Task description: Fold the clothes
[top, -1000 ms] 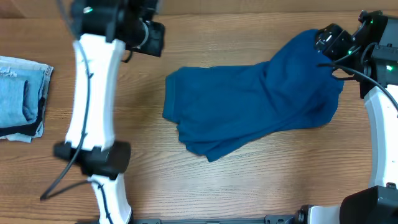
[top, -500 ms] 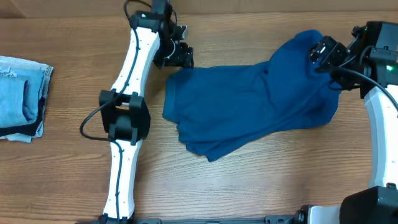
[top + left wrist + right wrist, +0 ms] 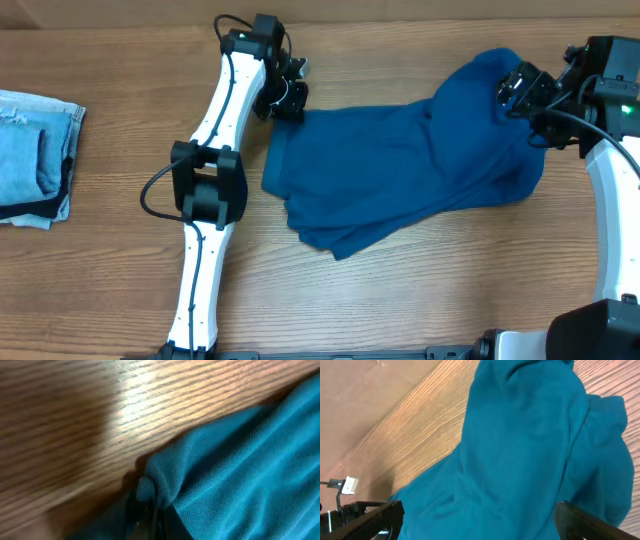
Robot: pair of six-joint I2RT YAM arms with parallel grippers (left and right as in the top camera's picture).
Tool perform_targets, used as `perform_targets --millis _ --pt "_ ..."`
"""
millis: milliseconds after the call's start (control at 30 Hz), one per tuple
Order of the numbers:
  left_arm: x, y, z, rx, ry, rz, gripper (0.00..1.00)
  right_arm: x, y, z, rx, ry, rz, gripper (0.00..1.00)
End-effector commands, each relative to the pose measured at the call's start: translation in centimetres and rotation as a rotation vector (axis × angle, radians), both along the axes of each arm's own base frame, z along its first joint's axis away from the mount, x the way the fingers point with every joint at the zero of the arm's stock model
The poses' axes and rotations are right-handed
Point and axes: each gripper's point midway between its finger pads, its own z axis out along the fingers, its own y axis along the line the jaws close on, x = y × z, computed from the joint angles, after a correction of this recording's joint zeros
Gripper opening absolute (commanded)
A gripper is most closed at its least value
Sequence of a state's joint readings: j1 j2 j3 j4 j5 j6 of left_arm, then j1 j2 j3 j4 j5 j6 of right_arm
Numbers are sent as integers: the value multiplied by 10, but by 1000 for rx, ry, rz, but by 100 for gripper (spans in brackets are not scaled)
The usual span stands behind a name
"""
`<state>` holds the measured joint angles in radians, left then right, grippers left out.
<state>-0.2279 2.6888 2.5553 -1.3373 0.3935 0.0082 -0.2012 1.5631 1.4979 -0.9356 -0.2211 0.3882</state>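
Across brown wooden table [image 3: 420,300], slanting 8 to 2 o'clock: large deep-blue soft-fabric collared shirt [image 3: 400,170]. At its 10 o'clock corner, left gripper [image 3: 287,100], closed on cloth. At 2 o'clock end, right gripper [image 3: 517,90], fingers [image 3: 380,512] spread wide well above cloth.

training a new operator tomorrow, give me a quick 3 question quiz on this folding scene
1. True or false: the denim pile lies apart from the blue shirt.
2. Where on the shirt is the left gripper? A: its far left corner. B: its near edge. C: its bunched right end.
3. Which gripper is at the shirt's bunched-up end?
Key: 1 true; 2 A; 3 the right gripper.
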Motion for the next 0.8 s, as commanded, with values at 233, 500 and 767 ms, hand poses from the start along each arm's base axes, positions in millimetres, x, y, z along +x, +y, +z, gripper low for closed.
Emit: perform_targets --millis 233,500,767 --pt "86 24 190 -227 -504 197 4 -2 -1 13 -9 -28 -1 100" --pt "75 40 456 -821 -1079 112 4 -8 0 8 -4 1 -1 99" --pt "-11 49 430 -513 -905 47 4 -8 0 9 -4 -1 -1 99"
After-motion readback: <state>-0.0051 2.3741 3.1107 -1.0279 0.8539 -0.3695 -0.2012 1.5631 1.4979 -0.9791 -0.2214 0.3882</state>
